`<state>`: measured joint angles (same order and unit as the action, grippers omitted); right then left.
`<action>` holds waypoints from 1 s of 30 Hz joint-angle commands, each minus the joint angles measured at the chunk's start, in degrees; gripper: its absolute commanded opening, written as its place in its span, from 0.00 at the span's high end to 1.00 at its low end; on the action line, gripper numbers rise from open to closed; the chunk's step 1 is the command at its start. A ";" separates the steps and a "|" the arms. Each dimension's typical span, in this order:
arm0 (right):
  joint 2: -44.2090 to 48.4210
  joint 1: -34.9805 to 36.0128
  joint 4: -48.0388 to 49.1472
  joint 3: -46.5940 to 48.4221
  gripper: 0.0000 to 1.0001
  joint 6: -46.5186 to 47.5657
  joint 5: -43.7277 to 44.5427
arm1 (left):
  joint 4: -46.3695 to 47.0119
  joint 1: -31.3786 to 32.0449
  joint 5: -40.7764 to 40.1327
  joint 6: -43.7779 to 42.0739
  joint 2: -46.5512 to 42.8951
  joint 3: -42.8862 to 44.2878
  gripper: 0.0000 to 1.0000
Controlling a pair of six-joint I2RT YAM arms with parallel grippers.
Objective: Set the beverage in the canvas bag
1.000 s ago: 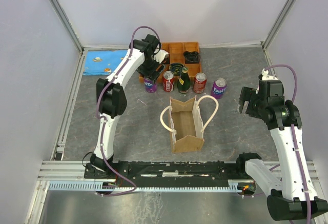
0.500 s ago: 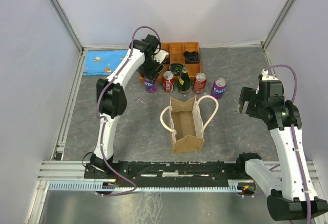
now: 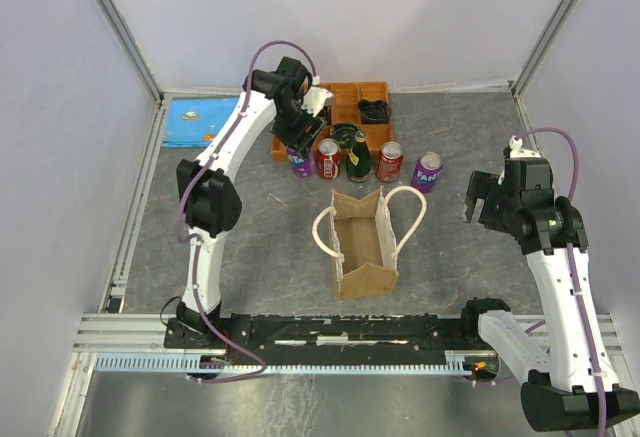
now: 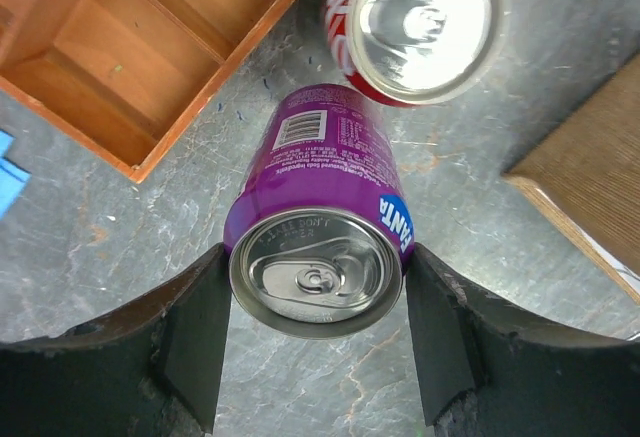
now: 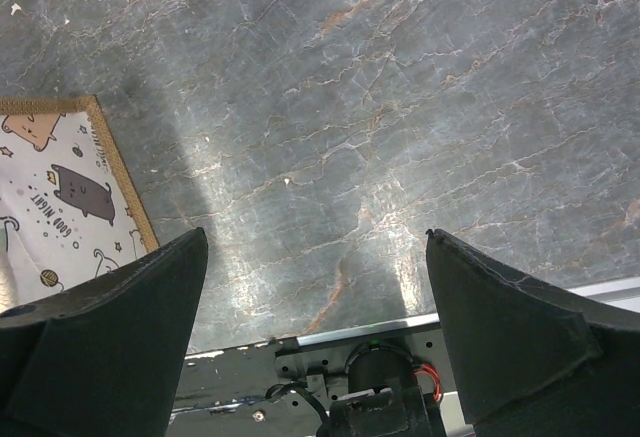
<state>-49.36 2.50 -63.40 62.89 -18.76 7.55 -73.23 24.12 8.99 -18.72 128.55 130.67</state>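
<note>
The canvas bag (image 3: 365,247) stands open in the middle of the table, tan with two cream loop handles; its corner shows in the left wrist view (image 4: 590,172). A purple Fanta can (image 3: 298,162) is held a little off the table at the left end of a row of drinks behind the bag. My left gripper (image 3: 300,139) is above it, and in the left wrist view (image 4: 315,302) its fingers (image 4: 195,342) press both sides of the can's top (image 4: 315,272). My right gripper (image 3: 487,197) hangs open and empty over bare table right of the bag, as the right wrist view (image 5: 315,317) shows.
The row holds a red can (image 3: 328,157), a green bottle (image 3: 358,152), another red can (image 3: 389,161) and a second purple can (image 3: 427,171). An orange compartment tray (image 3: 345,107) sits behind them. A blue mat (image 3: 200,120) lies at the back left.
My left arm's elbow has swung a little to the front and to the left, with the gripper still at the purple can. The right arm has hardly moved.
</note>
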 commanded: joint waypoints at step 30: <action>3.01 -0.26 1.17 -0.78 0.02 -0.83 -2.23 | 2.26 30.43 4.84 -3.18 -24.90 -2.91 0.97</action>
<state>-47.70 2.50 -63.09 61.98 -19.27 5.93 -75.94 53.10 12.73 -23.79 107.66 129.71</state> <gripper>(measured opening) 0.980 0.692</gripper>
